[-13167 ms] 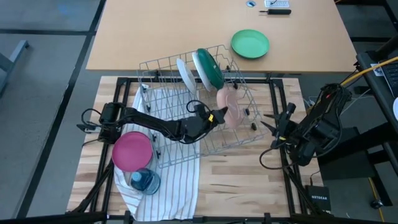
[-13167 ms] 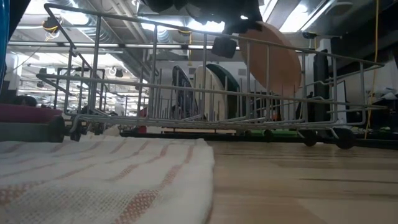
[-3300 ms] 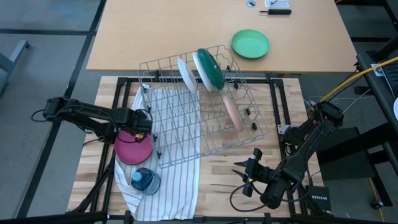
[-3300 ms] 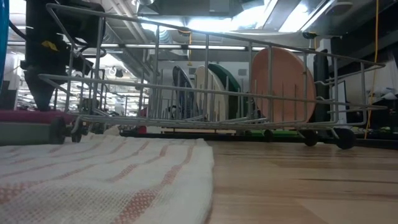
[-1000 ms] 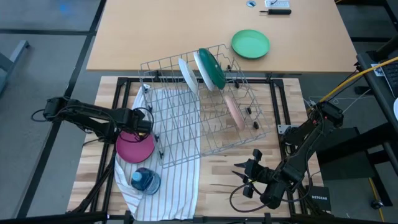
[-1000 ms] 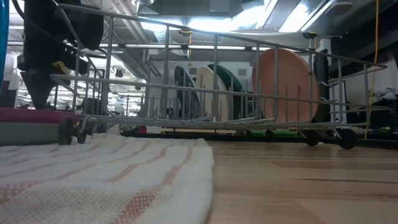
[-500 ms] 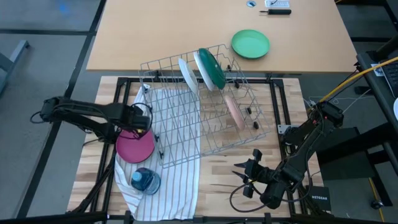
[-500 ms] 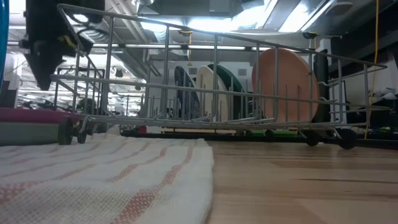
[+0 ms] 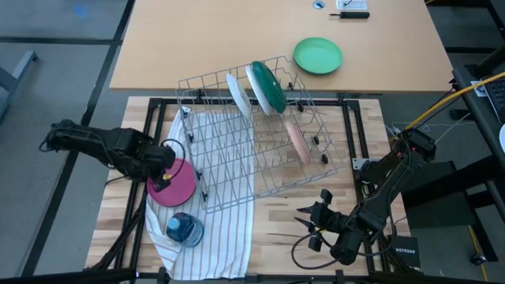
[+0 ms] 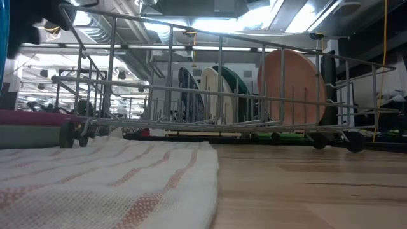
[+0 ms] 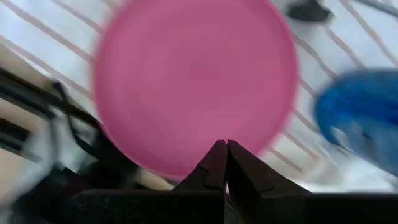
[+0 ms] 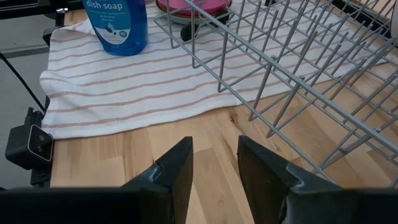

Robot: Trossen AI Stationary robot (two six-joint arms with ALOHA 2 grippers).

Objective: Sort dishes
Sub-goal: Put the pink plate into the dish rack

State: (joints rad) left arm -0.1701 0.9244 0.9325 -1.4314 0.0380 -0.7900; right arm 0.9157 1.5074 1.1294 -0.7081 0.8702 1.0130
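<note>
A magenta plate point(image 9: 177, 185) lies flat on the striped towel point(image 9: 213, 229), left of the wire rack point(image 9: 252, 134); it also shows in the left wrist view point(image 11: 196, 81). My left gripper point(image 9: 162, 180) is shut and hovers above the plate's left rim, clear of it. In the rack, a white plate point(image 9: 237, 93), a dark-green-backed plate point(image 9: 267, 85) and a pale pink plate point(image 9: 296, 140) stand on edge between the wires. My right gripper point(image 9: 312, 217) is open and empty over the bare wood near the rack's near right corner.
A small blue see-through soap container point(image 9: 183, 229) stands on the towel just near of the magenta plate. A vivid green plate point(image 9: 317, 55) lies on the far tan table. The rack's near edge point(image 12: 261, 68) lies close ahead of my right gripper.
My left gripper has come down from above the rack to hover over the magenta plate, drawing back toward the table's left and near edge, turning as it went. The plate has stayed flat on the towel.
</note>
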